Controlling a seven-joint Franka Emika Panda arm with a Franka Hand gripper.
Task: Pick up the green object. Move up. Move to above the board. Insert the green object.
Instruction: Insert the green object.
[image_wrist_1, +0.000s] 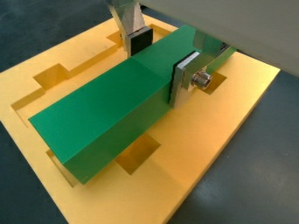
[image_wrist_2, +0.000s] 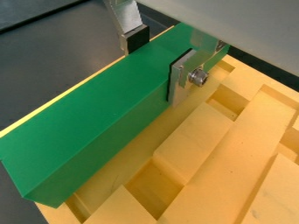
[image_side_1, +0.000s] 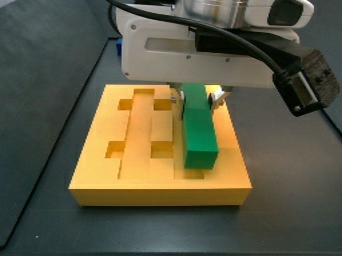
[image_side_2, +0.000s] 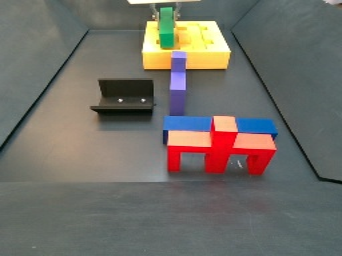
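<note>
My pincer (image_wrist_1: 162, 59) is clamped on the green object (image_wrist_1: 122, 105), silver finger plates (image_wrist_1: 184, 77) pressing its two long sides near one end; same grip shows in both wrist views (image_wrist_2: 158, 63). The green object (image_side_1: 198, 125) sits over the board (image_side_1: 127, 178), running lengthwise along it, in line with one of the grooves; in a side view its lower edge looks down at the board's top, but I cannot tell if it is seated in the groove or just above it. In a wrist view (image_wrist_2: 100, 131) the bar runs along the board's (image_wrist_2: 233, 166) edge side, stepped recesses open beside it. Board is at the far end of the bench (image_side_2: 80, 130) in a side view, with the green object (image_side_2: 166, 28) upright-looking on it under my pincer (image_side_2: 167, 8). Purple bar (image_side_2: 178, 84) lies just in front of the board (image_side_2: 214, 52). Fixture (image_side_2: 124, 98) stands beside the purple bar, apart from it. Red and blue block assembly (image_side_2: 219, 143) sits nearer the camera, well apart from the board.
</note>
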